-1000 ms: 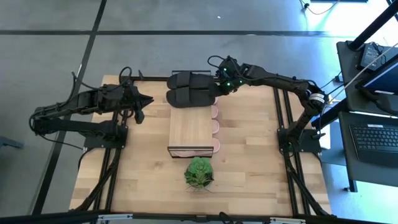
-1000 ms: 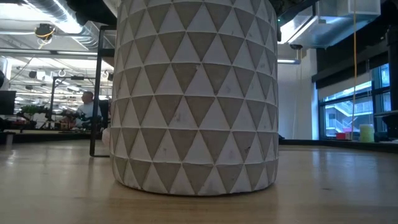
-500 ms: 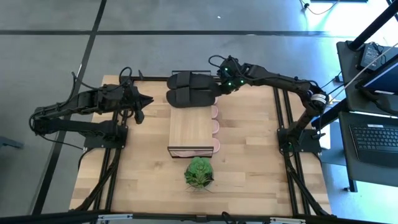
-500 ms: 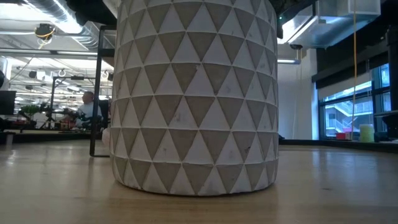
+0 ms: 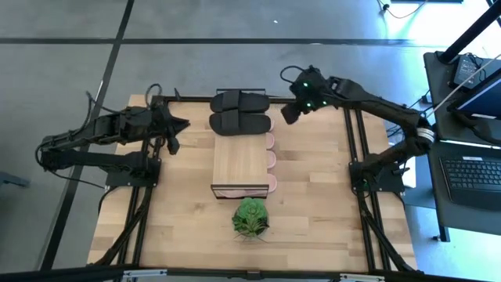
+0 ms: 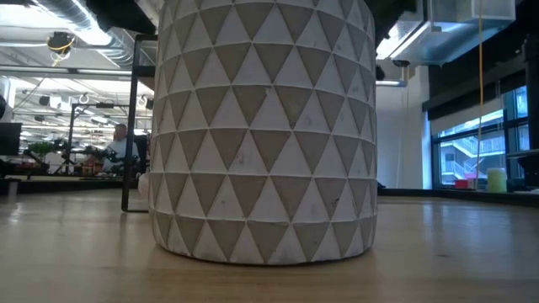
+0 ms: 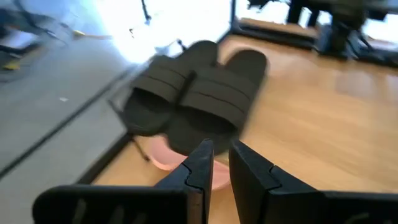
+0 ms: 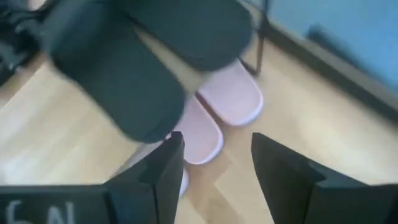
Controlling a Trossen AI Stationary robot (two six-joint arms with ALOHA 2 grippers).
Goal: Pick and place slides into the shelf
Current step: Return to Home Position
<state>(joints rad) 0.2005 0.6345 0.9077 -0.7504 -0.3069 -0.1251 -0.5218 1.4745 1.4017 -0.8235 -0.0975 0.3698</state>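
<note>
— What is on the shelf (image 5: 239, 160)?
— Your two black slides (image 5: 241, 122) lie side by side on its plank top, at the far end. The pink slides (image 5: 271, 160) sit beneath it, with their ends poking out on the side toward your right arm.
— And my grippers?
— Your right gripper (image 5: 287, 115) hangs over the table (image 5: 313, 180) just beside the black pair. It is about half open with nothing in it (its wrist camera sees black slides lying above pink ones). Your left gripper (image 5: 182, 124) is off the shelf's other side, apart from it, and its fingers (image 7: 202, 163) are drawn almost together on nothing.
— The low camera?
— You get mostly the triangle-patterned pot (image 6: 261, 126) of the plant (image 5: 250, 217), which stands just beside the shelf's near end.
</note>
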